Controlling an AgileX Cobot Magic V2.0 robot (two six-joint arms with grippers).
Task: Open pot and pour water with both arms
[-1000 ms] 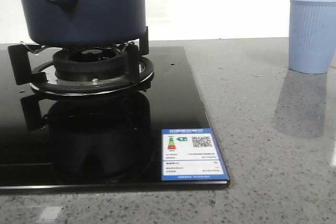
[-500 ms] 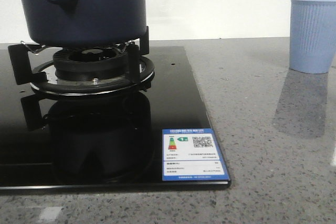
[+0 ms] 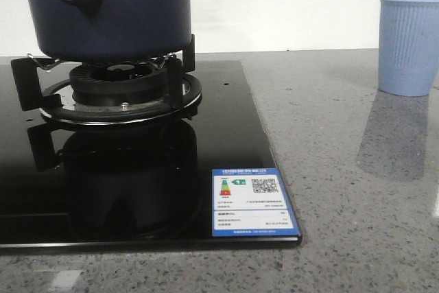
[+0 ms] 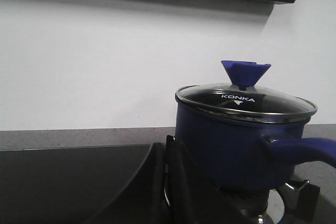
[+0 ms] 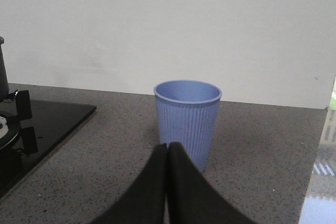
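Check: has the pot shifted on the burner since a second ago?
No. The pot sits the same against the burner ring and the cooktop label.

Both grippers, left [image 4: 167,182] and right [image 5: 167,182], hold their jaws pressed together.

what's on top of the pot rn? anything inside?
A glass lid with a blue knob sits on the pot. Contents cannot be made out through the glass.
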